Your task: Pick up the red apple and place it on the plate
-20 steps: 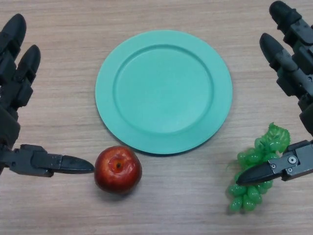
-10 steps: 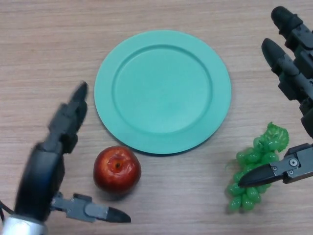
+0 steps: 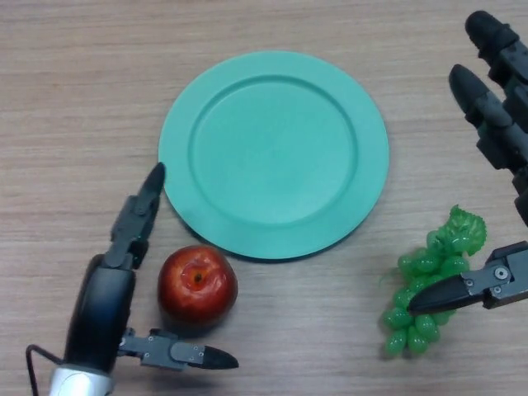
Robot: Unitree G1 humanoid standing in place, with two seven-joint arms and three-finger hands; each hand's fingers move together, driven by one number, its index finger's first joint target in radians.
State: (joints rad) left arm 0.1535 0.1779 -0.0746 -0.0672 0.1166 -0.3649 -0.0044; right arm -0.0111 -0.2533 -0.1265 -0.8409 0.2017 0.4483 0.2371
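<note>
A red apple (image 3: 198, 285) sits on the wooden table just in front of the teal plate (image 3: 274, 153), touching none of it that I can see. My left hand (image 3: 103, 305) is open beside the apple's left side, fingers straight along its far left and the thumb reaching under its near side. The apple lies between thumb and fingers, not gripped. My right hand (image 3: 499, 124) is open at the right edge, idle, its thumb over the green grapes.
A bunch of green plastic grapes (image 3: 429, 289) lies at the right, in front of the plate and partly under my right thumb. The wooden table (image 3: 74, 99) stretches bare to the left of and behind the plate.
My left hand has swung in from the left edge and turned, closing up to the apple with fingers and thumb on either side. The right hand has barely shifted. The apple has stayed put.
</note>
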